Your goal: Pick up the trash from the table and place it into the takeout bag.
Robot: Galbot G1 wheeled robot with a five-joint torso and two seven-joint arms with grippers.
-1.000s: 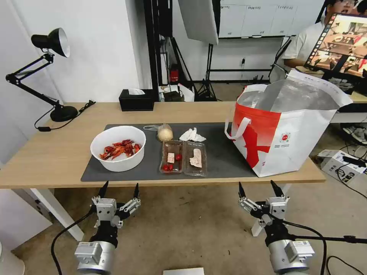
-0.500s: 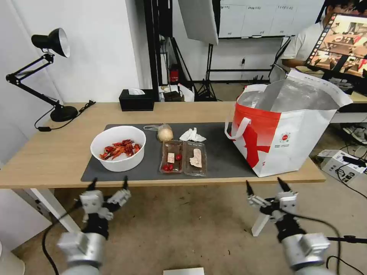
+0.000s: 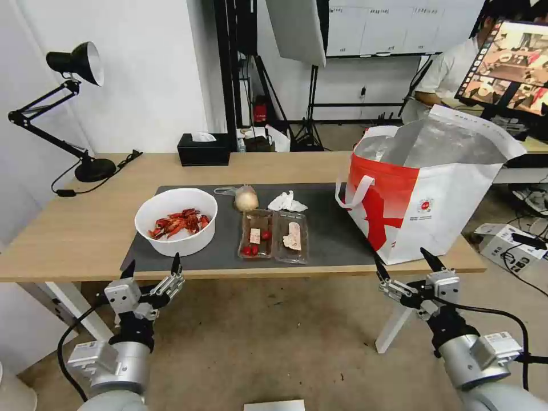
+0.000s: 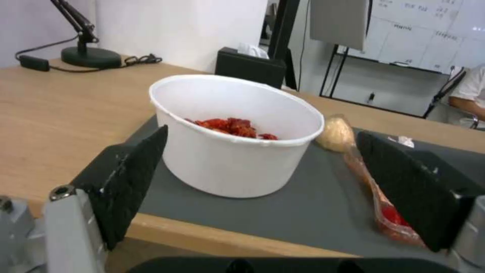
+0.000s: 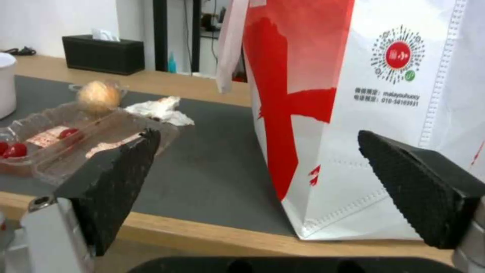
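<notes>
- At the lower left of the head view, the left gripper [image 3: 152,267] hangs just in front of the table's [image 3: 68,228] near edge with its two black fingers spread apart and nothing between them; it sits below and in front of the white bowl.
- The white bowl [image 3: 176,221] of red crayfish shells stands upright on the left end of the dark grey mat [image 3: 337,234], left of centre in the frame. In the left wrist view the bowl [image 4: 235,136] shows between the two spread fingers [image 4: 124,178], apart from both.
- Just right of the bowl, near the mat's far edge, lies the small clear bag [image 3: 245,198] with a beige lump inside.
- In front of that bag, at the frame's centre, the clear plastic tray [image 3: 274,236] lies flat, holding red tomatoes and pale scraps.
- The crumpled white tissue [image 3: 286,202] rests on the mat behind the tray's right half.
- The takeout bag [image 3: 428,194] stands upright at the right end of the table, its mouth open and its silver lining showing, a white loop handle hanging on its left side.
- At the lower right, the right gripper [image 3: 406,262] hovers in front of the table edge below the bag, fingers wide apart and empty; in the right wrist view the bag's [image 5: 354,113] red and white wall stands close ahead.
</notes>
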